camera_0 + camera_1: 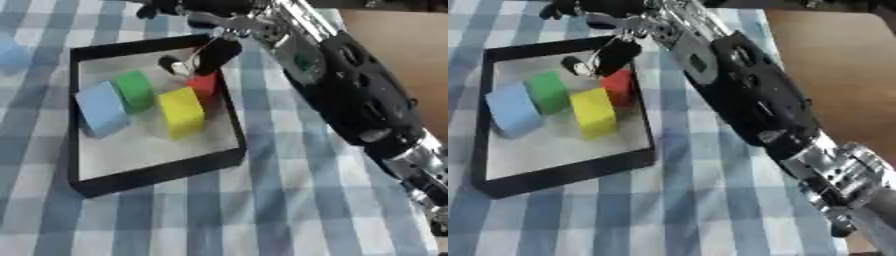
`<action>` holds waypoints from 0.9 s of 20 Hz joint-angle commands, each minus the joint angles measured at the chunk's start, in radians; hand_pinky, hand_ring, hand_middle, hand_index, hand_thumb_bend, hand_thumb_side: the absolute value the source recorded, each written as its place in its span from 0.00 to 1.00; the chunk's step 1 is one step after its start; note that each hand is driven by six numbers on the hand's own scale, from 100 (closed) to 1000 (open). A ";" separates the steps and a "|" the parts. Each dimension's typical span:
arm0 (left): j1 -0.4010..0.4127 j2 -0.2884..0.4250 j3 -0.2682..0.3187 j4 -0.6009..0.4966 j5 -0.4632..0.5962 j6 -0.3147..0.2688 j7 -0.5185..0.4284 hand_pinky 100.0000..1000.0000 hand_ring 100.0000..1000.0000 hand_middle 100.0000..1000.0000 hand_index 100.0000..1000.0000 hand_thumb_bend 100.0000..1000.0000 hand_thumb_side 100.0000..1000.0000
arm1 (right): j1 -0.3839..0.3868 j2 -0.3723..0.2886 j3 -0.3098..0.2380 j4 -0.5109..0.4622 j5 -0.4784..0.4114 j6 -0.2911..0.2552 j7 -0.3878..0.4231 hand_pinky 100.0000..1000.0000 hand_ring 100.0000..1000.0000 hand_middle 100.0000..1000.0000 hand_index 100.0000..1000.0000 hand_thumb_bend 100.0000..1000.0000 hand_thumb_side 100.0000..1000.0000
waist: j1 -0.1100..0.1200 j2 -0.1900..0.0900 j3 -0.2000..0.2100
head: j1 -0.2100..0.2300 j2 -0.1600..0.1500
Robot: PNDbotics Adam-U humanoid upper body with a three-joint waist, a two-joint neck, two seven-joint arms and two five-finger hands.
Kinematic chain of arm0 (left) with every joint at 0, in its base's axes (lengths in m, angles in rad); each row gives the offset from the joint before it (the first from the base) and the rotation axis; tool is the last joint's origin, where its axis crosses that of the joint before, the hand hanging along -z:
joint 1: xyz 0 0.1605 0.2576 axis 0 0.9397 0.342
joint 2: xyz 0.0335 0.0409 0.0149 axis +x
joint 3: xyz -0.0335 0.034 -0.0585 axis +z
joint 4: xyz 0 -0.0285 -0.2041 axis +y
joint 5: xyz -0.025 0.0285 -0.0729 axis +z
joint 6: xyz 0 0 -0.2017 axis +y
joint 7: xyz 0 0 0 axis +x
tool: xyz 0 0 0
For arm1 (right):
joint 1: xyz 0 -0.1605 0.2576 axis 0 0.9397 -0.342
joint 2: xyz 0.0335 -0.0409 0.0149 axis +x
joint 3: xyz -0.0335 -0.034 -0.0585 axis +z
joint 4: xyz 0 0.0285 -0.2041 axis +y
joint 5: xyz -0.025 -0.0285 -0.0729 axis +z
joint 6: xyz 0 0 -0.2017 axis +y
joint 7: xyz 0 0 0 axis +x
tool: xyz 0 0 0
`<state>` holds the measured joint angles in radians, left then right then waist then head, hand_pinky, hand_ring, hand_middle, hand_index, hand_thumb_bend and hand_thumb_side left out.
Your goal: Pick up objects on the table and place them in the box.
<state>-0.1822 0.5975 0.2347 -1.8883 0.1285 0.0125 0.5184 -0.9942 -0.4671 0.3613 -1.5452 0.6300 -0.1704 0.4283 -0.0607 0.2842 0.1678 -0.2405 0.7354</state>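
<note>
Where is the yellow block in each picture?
Left eye view: the yellow rectangular block sits right of centre inside the black-rimmed box.
Right eye view: it sits mid-box, further left in the picture.
Shared landmark: the green block just to its left.

A black-rimmed box lies askew on the checked cloth. Inside sit four blocks close together — blue, green, yellow, and red behind the yellow.

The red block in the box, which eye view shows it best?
The right eye view: the red block shows more of its face there, below the right hand and beside the yellow block. In the left eye view the hand covers more of it, leaving a smaller red patch.
</note>
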 commanded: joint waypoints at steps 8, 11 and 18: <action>0.014 0.016 0.019 -0.009 -0.001 0.000 0.012 0.61 0.75 0.70 0.82 0.42 0.52 | 0.181 -0.286 -0.214 -0.436 -0.700 0.263 -0.199 0.91 0.77 0.74 0.88 0.00 0.24 | 0.024 -0.030 -0.055 | 0.063 -0.001; 0.010 0.015 0.014 -0.007 0.001 0.001 0.008 0.61 0.75 0.70 0.82 0.42 0.52 | 0.275 -0.350 -0.285 -0.453 -0.871 0.220 -0.287 0.91 0.74 0.71 0.85 0.00 0.31 | 0.029 -0.030 -0.073 | 0.095 -0.001; 0.000 0.012 0.007 -0.004 0.006 0.001 -0.003 0.61 0.75 0.71 0.82 0.42 0.52 | 0.504 -0.393 -0.428 -0.455 -1.099 0.081 -0.461 0.91 0.73 0.69 0.83 0.00 0.46 | 0.039 -0.028 -0.098 | 0.155 -0.006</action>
<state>-0.1721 0.5878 0.2378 -1.8832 0.1317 0.0148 0.5187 -0.4832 -0.8232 -0.0320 -1.9817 -0.4395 -0.0681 -0.0060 -0.0363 0.2841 0.0685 -0.0967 0.7358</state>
